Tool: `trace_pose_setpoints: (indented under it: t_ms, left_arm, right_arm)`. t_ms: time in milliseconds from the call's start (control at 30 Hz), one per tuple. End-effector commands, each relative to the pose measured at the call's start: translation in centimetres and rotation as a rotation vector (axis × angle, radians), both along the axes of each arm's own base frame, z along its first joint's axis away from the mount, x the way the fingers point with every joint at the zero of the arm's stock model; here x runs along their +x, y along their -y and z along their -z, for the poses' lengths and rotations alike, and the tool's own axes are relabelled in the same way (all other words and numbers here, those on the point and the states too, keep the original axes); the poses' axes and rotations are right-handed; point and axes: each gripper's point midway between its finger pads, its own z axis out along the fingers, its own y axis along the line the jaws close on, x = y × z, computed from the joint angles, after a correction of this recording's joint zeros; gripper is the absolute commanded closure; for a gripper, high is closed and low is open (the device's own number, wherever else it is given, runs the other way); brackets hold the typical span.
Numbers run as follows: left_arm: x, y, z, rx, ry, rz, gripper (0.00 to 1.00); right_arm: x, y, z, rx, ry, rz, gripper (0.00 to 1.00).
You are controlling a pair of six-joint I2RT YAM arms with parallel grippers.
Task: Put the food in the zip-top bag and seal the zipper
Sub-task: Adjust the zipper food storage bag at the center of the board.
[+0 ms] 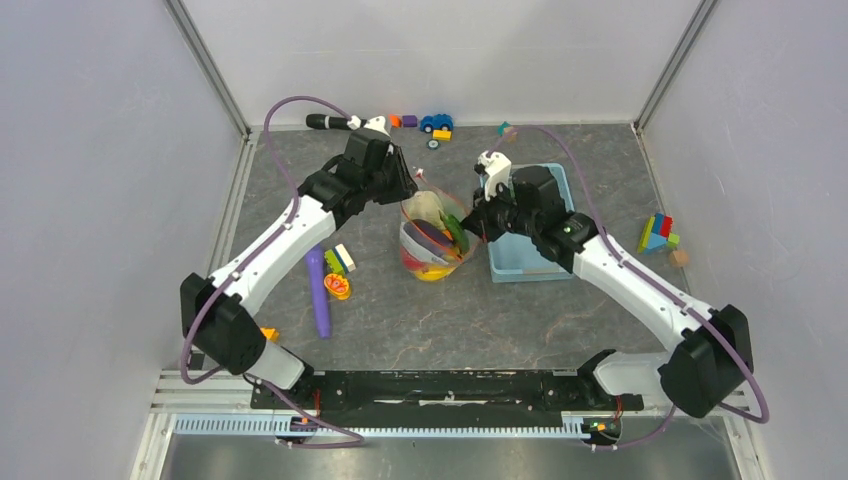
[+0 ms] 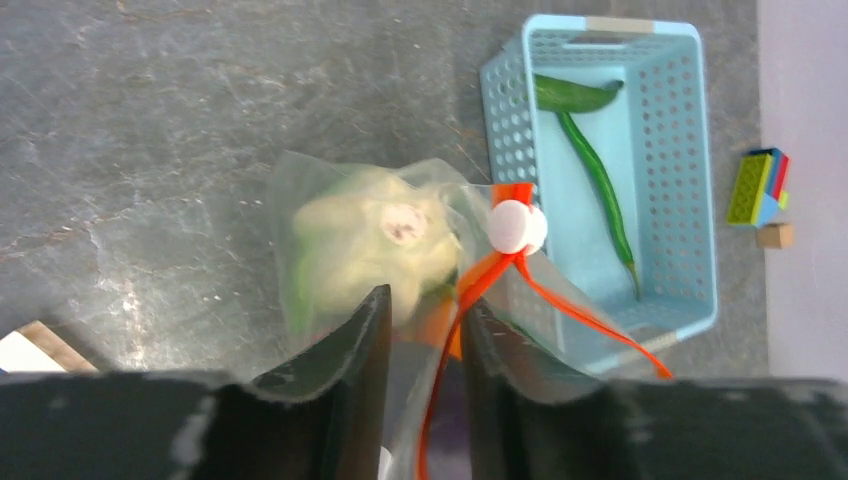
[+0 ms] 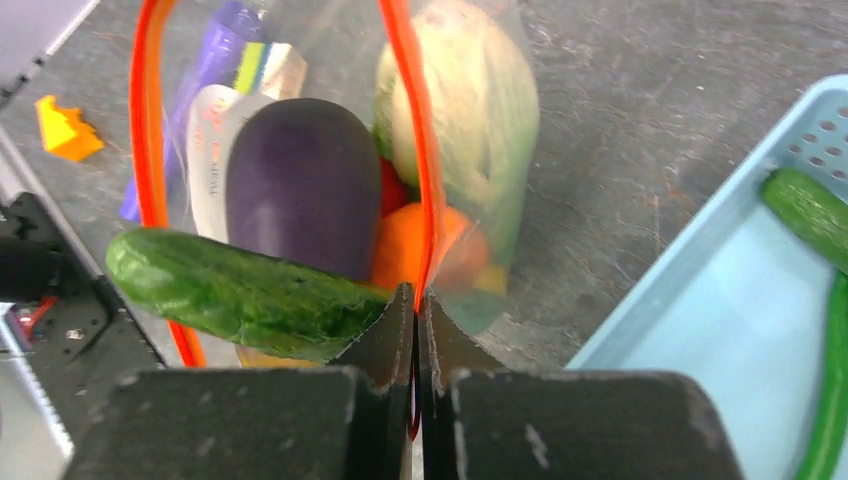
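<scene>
Mid-table, both my arms reach forward and angle inward, meeting over the zip-top bag [image 1: 432,240], which stands upright between them.

Left arm: elbow out to the left, wrist pitched down at the bag's far-left rim. Left gripper [image 2: 420,300] has its jaws a little apart; one run of the zipper [image 2: 590,315] passes through the gap, and I can't see the fingers pinching it. The white slider [image 2: 517,226] sits just past the fingertips, on the basket side.

Right arm: elbow out to the right, wrist over the basket. Right gripper [image 3: 415,295] is clamped tight on the zipper strip at the bag's right rim.

Bag mouth is wide open, with the two orange-red strips well apart. Inside are the cabbage [image 3: 465,100], eggplant [image 3: 300,180] and an orange piece [image 3: 410,245]. The cucumber [image 3: 230,290] lies across the mouth next to my right fingers, one end poking over the rim.

Surface is a grey mottled table [image 1: 400,320] with pale walls on three sides. The light blue basket [image 1: 530,262] is just right of the bag, with long green pieces [image 2: 600,180] in it. A purple stick [image 1: 319,290] lies left of the bag, coloured blocks [image 1: 657,233] are far right, and a toy car [image 1: 436,122] is at the back wall.
</scene>
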Motion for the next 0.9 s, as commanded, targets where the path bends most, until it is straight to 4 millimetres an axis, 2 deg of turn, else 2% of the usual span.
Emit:
trace_pose_setpoints:
  t_ms: [0,33,100,167,300,400,500,567,667,867]
  left_arm:
    - [2.2,-1.1,-2.1,0.040,0.081,0.003,0.46]
    - [2.1,-1.2,-2.3,0.055,0.091,0.018,0.32]
    - [1.7,-1.6,-3.1,0.069,0.119,0.037,0.14]
    - [1.0,-2.5,-3.8,0.086,0.151,0.035,0.09]
    - [-0.9,-4.5,-5.4,0.099,0.208,0.009,0.07]
    - [-2.7,-5.1,-7.7,0.051,0.270,0.022,0.07]
    - [-5.5,-2.9,-9.3,-0.043,0.307,0.196,0.07]
    - [-6.8,-1.4,-9.4,-0.080,0.311,0.289,0.09]
    - [-6.8,-0.4,-8.5,-0.096,0.275,0.309,0.15]
    - [-4.4,0.9,-5.9,-0.080,0.190,0.273,0.27]
  right_arm:
    - [1.2,-2.3,-4.1,0.131,-0.060,-0.078,1.00]
    - [1.6,-2.8,-4.3,0.143,-0.089,-0.094,1.00]
    - [2.1,-3.7,-4.5,0.154,-0.144,-0.122,1.00]
    - [2.7,-4.1,-4.2,0.152,-0.176,-0.123,1.00]
    - [3.4,-4.1,-3.9,0.151,-0.199,-0.097,1.00]
    - [3.6,-3.9,-3.9,0.149,-0.196,-0.082,1.00]
    - [3.7,-3.8,-3.9,0.146,-0.191,-0.081,1.00]
    - [3.7,-3.8,-4.0,0.146,-0.185,-0.085,1.00]
    - [3.5,-3.6,-4.3,0.146,-0.167,-0.090,1.00]
    - [3.0,-3.7,-4.8,0.167,-0.146,-0.109,1.00]
